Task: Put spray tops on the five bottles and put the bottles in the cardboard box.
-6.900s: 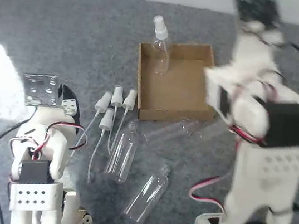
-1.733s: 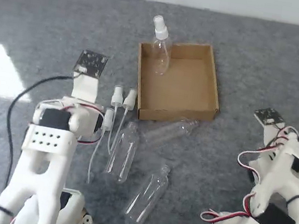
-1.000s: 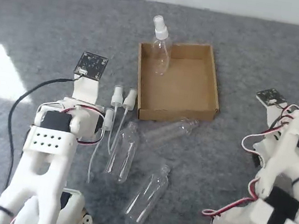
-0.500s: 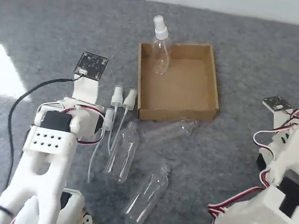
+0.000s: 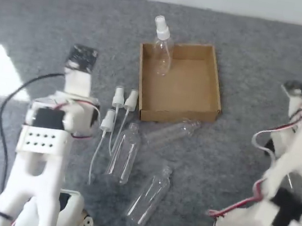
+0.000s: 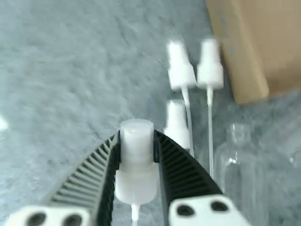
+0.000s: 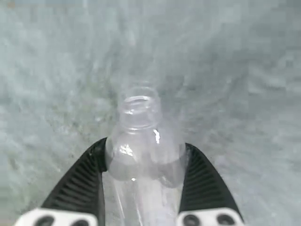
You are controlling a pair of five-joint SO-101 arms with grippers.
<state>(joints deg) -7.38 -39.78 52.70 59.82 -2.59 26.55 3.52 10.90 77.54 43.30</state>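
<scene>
In the cardboard box (image 5: 186, 87) sits 1 capped bottle (image 5: 161, 55) (L hand (image 6: 136, 138) grips spray top (image 6: 136, 176), R hand (image 7: 143, 149) bare bottle (image 7: 139, 115)).

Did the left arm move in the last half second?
Yes. In the high view the left arm's wrist has swung left, farther from the cardboard box; the left gripper is shut on a spray top.

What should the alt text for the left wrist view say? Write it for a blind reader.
The left pincer is shut on a white spray top. Beyond it, three more spray tops lie on grey carpet, beside a cardboard box corner and an uncapped clear bottle.
</scene>
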